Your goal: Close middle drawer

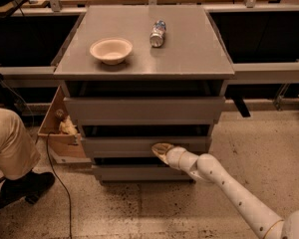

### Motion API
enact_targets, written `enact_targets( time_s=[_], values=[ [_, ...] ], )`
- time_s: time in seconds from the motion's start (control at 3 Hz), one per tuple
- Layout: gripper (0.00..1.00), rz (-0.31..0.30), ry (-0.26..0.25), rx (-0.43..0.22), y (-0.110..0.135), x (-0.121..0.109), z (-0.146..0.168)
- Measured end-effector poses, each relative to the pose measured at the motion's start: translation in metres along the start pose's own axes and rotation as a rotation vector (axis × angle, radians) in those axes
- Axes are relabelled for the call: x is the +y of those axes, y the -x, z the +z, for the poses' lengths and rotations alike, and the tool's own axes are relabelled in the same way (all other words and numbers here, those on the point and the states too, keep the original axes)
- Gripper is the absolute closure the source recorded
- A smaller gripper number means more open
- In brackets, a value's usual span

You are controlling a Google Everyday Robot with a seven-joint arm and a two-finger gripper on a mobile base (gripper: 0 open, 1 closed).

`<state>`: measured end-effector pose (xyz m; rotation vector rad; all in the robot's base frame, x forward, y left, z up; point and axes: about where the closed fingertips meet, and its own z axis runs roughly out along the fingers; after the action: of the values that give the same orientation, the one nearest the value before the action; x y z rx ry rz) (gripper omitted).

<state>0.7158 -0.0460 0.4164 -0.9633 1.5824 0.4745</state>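
Note:
The grey cabinet (144,59) has three drawers. The middle drawer (119,146) shows its plain flat grey front between the taller top drawer (144,110) and the lowest drawer (134,173). It stands slightly out, with a dark gap above it. My gripper (161,150) on the white arm (229,188) reaches in from the lower right and rests against the middle drawer's front, right of centre.
A beige bowl (111,50) and a lying drink can (158,33) sit on the cabinet top. A cardboard box (57,133) with items stands left of the cabinet. A person's leg and black shoe (15,183) are at the lower left, with a cable on the floor.

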Motion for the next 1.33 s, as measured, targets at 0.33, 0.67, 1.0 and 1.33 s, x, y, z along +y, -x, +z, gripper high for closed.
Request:
enact_targets(
  time_s=[0.33, 0.67, 1.0, 1.33],
  values=[
    [1.0, 0.015, 0.024, 0.021, -0.003, 0.012, -0.014],
    [1.0, 0.026, 0.059, 0.072, -0.007, 0.025, -0.047],
    [1.0, 0.016, 0.091, 0.137, -0.005, 0.031, -0.085],
    [1.0, -0.012, 0.098, 0.2, 0.004, 0.028, -0.131]
  ],
)
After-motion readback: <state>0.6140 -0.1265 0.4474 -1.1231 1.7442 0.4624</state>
